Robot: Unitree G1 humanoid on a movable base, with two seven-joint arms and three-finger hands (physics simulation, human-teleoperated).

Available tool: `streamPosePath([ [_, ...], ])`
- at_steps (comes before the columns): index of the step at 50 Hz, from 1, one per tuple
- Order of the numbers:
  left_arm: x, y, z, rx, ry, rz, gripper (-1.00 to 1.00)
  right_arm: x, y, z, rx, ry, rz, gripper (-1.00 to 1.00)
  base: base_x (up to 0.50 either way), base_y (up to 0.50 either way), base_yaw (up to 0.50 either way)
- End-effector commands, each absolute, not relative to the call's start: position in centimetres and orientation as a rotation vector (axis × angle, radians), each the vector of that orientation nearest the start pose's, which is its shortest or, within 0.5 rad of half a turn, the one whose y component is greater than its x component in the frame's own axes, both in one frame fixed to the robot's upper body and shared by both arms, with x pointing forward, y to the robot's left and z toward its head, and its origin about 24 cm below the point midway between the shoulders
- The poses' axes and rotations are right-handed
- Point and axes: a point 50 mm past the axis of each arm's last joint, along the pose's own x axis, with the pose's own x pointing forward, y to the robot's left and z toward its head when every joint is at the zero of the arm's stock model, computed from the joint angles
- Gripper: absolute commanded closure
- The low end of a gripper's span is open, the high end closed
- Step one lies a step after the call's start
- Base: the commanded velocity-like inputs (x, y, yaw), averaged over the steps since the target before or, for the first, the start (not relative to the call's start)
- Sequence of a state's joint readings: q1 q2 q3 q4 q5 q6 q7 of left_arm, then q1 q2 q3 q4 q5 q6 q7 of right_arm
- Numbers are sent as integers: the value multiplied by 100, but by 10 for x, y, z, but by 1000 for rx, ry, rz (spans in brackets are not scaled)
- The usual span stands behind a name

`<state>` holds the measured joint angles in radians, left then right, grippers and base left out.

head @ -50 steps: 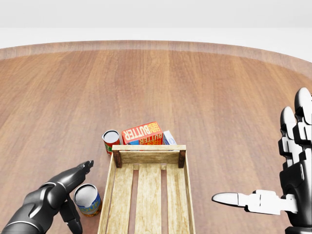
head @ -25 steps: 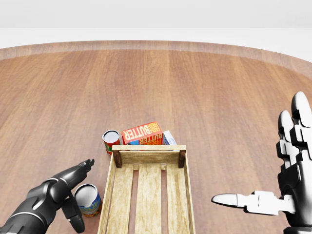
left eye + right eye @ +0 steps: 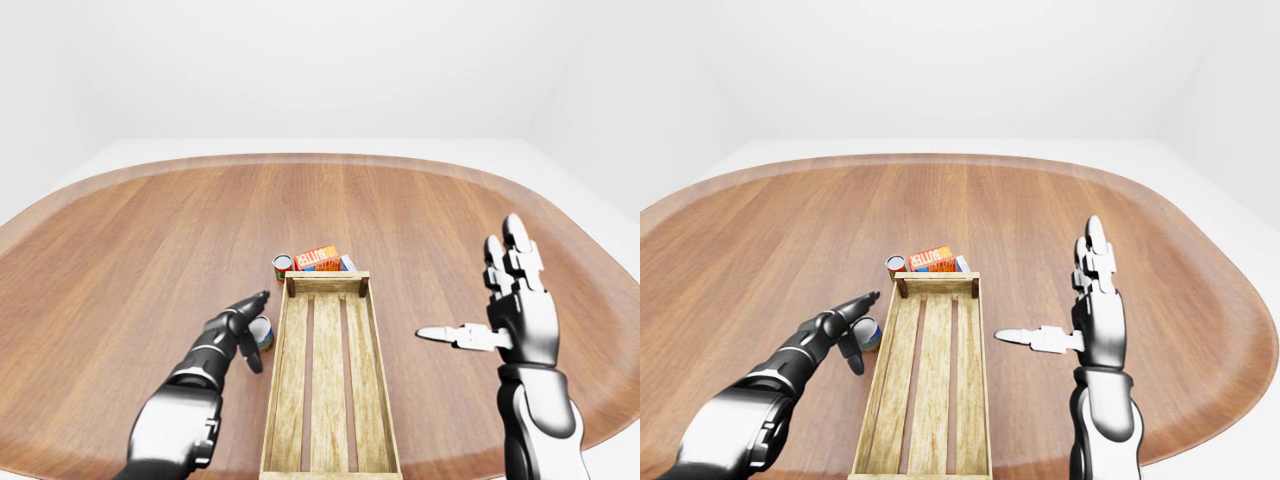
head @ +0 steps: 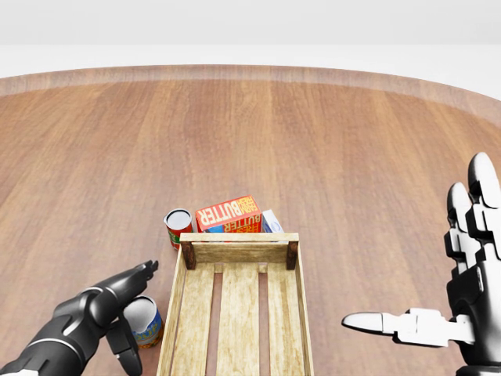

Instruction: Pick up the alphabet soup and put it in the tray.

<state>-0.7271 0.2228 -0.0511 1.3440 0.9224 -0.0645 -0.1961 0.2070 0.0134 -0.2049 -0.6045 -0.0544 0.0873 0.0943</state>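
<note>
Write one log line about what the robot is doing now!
left hand: open beside alphabet soup | right hand: open, raised | tray: empty

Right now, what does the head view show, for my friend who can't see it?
A black left hand, fingers open, reaches over a can beside an empty wooden tray on a wooden table. A red can and a butter box sit above the tray; the right hand hovers open.

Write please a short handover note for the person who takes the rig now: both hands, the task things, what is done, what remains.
Left hand: open, fingers about the blue-labelled can beside the tray's left wall, not closed.
Right hand: open, raised, holding nothing.
Red-labelled can and butter box sit past the tray's far end.
Done: nothing is in the tray.
Left: confirm which can is the alphabet soup, grasp it, place it in the tray.
</note>
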Motion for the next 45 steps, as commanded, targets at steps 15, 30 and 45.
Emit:
streamPosePath([
  [15,321,183,-40,1121,690,-529,-100,193,-201,129,-145,-307,-180,-98,0,0,0],
  [30,317,179,-45,1103,686,-570,100,189,-202,130,-151,-309,-185,-98,0,0,0],
  [45,317,188,-42,1100,689,-544,100,187,-202,131,-150,-310,-188,-98,0,0,0],
])
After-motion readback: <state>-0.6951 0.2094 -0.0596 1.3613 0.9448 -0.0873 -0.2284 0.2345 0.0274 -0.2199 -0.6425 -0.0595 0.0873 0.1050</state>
